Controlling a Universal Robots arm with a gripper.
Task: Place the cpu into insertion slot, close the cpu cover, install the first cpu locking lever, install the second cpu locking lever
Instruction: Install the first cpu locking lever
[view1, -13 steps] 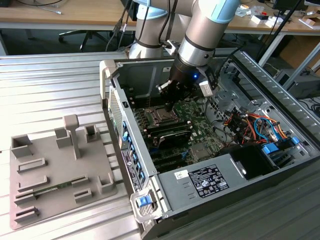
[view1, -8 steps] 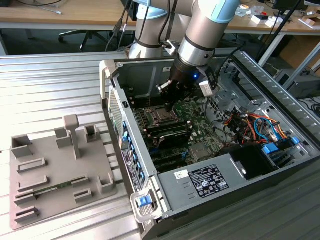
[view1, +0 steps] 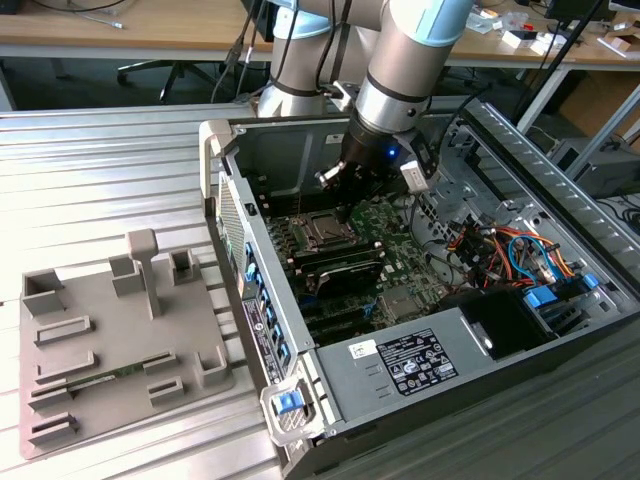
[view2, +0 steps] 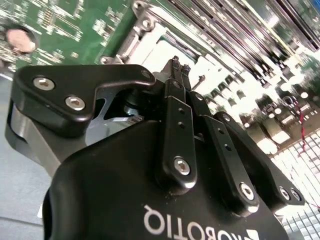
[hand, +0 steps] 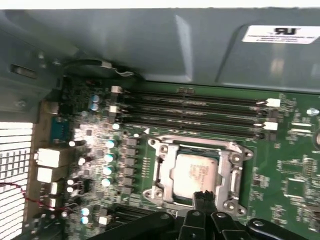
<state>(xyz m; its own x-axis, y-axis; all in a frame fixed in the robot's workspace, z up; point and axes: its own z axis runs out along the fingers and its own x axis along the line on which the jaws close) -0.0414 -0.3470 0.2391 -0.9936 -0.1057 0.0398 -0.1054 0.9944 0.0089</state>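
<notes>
Currently the gripper (hand: 202, 196) is hovering at the near edge of the insertion slot (hand: 197, 172) inside the open computer case (view1: 300, 340), its fingertips (view2: 175, 67) pressed together and holding nothing. In the first wrist view the cpu (hand: 196, 174) is lying flat in the slot, silvery face up, and the cpu cover (hand: 233, 167) is framing it, apparently lowered around the chip. The memory slots (hand: 190, 111) are running parallel just beyond the socket. Judging from this, the chip is seated and the work is sitting at the cover or lever stage; whether either locking lever is latched I cannot tell. Doing this step well is a matter of pressing only on metal frame or lever, never on the chip's face, and keeping the closed tips square to the socket edge so they are not skidding onto the green motherboard (hand: 290, 175).
</notes>
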